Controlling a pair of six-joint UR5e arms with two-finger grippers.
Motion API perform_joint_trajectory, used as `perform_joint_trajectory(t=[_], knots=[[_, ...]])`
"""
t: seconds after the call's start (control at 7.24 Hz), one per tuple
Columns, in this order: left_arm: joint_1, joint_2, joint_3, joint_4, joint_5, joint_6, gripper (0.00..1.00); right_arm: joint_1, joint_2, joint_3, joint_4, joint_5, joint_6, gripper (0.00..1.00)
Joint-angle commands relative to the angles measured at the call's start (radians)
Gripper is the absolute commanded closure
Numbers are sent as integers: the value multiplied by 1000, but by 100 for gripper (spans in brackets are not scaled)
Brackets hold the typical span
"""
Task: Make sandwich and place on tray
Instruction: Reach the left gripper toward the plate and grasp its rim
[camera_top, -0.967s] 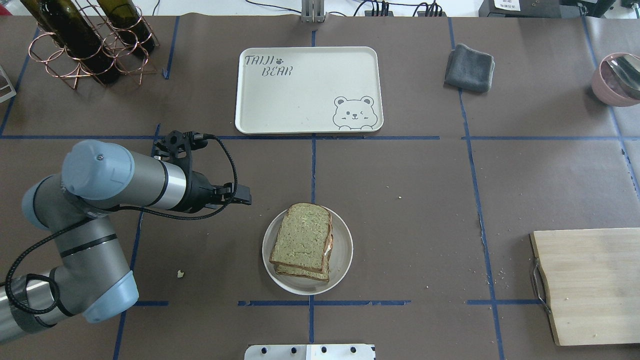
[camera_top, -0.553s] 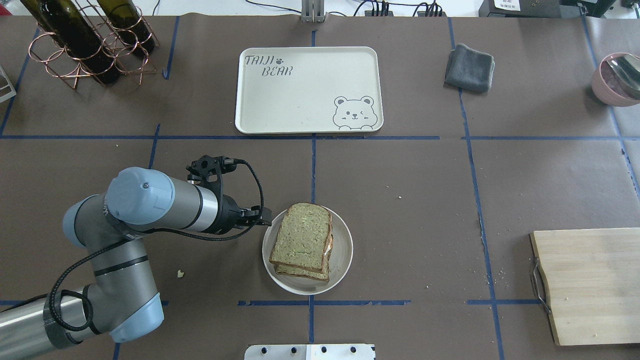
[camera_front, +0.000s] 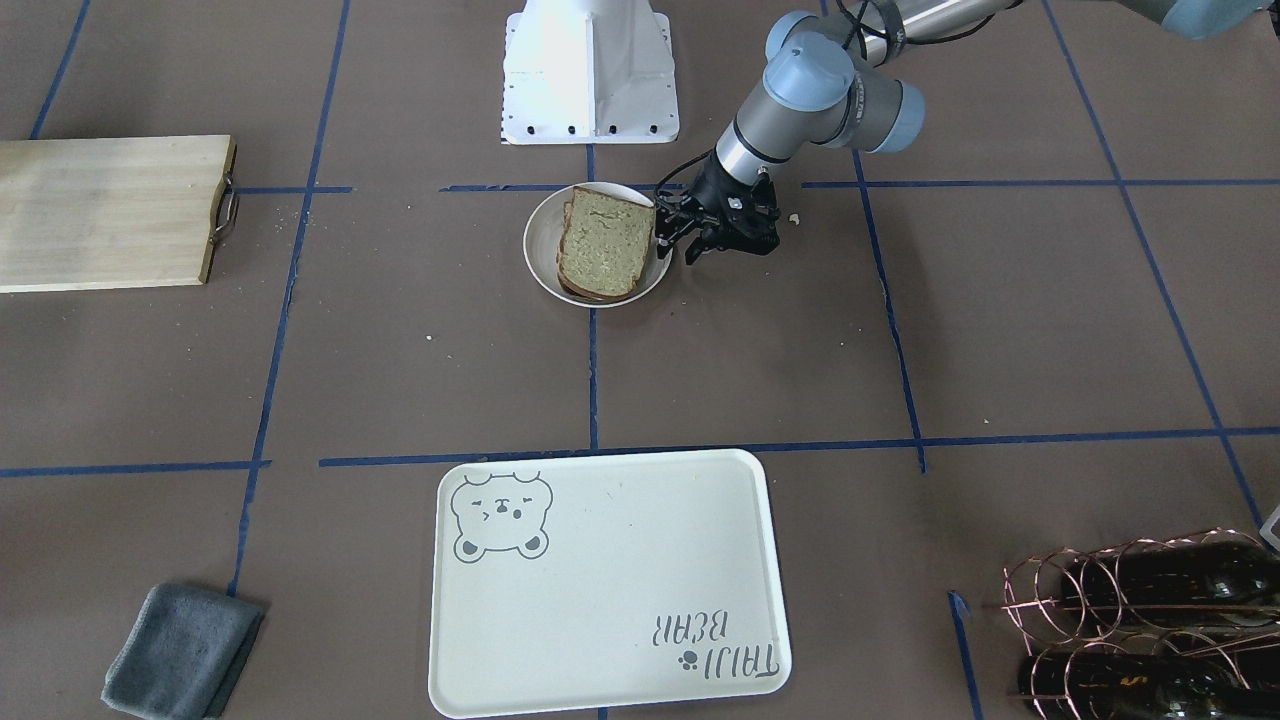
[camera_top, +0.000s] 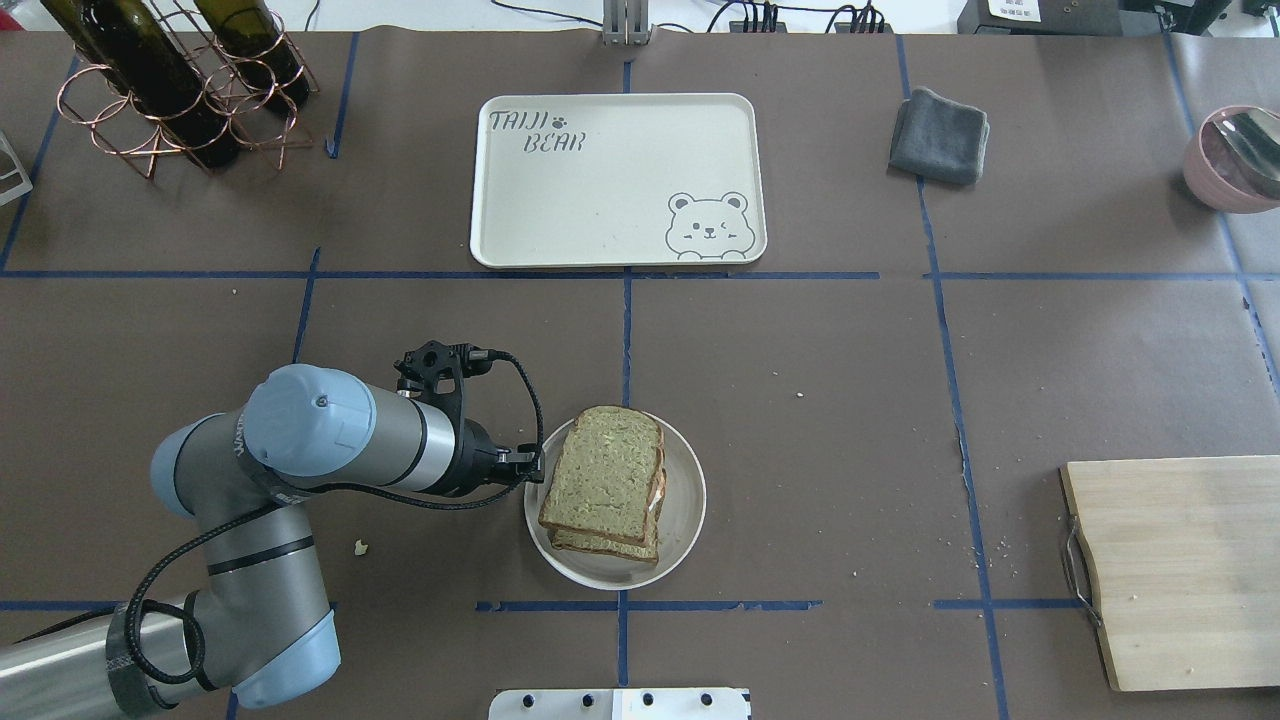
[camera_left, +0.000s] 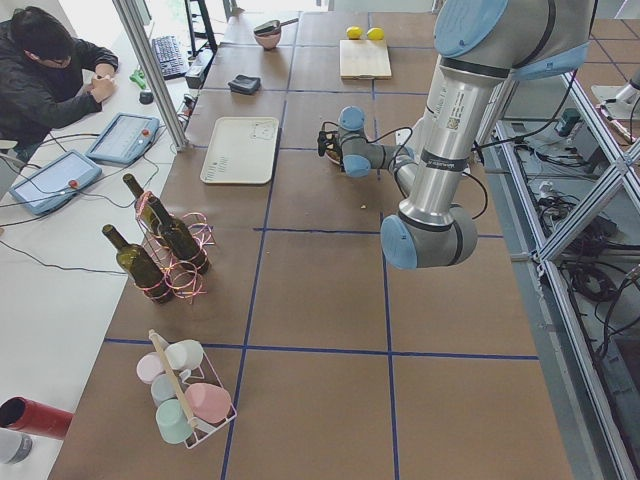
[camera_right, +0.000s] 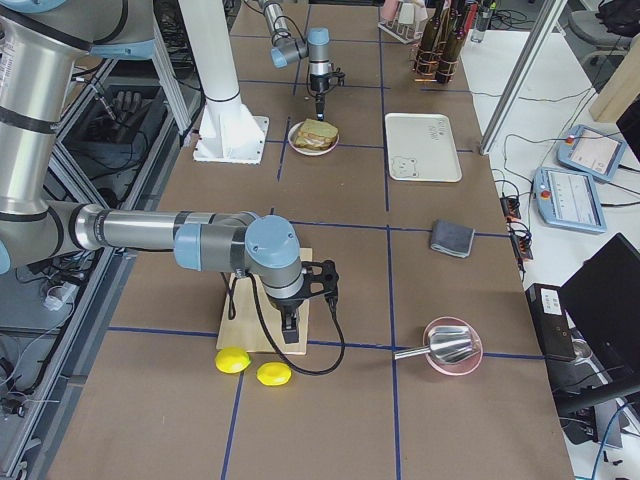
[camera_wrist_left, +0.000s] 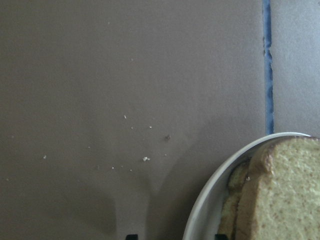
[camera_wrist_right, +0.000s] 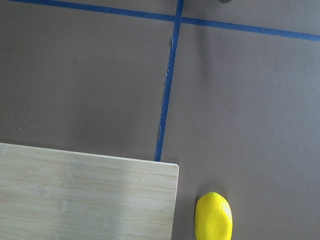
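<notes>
The sandwich (camera_top: 605, 480) is two greenish-tan slices stacked on a small round white plate (camera_top: 690, 500) at the table's near middle, with a sliver of pinkish filling at its right edge. My left gripper (camera_top: 530, 465) is low at the plate's left rim, open and empty. In the left wrist view the plate rim (camera_wrist_left: 210, 200) runs between the two fingertips and the sandwich (camera_wrist_left: 285, 195) is at the lower right. The tray (camera_top: 620, 180) with the bear drawing lies bare at the far middle. My right gripper (camera_right: 292, 335) hangs over the cutting board's edge; I cannot tell whether it is open or shut.
A pale wooden cutting board (camera_top: 1180, 570) lies at the near right, with two lemons (camera_right: 232, 360) beside it. A grey cloth (camera_top: 940, 135) and a pink bowl (camera_top: 1235, 160) are at the far right. A wire rack of wine bottles (camera_top: 170, 80) stands at the far left.
My left arm has swung toward me and to the right, bringing its gripper down to the plate's left rim. The sandwich, plate and tray have not moved.
</notes>
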Motion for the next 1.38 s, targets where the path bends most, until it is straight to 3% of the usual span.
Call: perform_joint_trajectory(t=[0.0,0.41,0.55,0.69,1.11,1.24], knots=[[6,-4,7,-1,0,0,74,0,0,0,2,1,0,0],[15,-18,21,-2,0,0,74,0,0,0,0,2,2,0],[15,-19,21,-2,-2,0,83,0,0,0,0,2,2,0],[15,-18,19,-2,-2,0,100,0,0,0,2,2,3,0],[-35,-18,7,-5,-12,-3,100,-2,0,-2,2,1,8,0],[-113,-18,9,-4,-106,6,100,-2,2,-2,2,-1,9,0]])
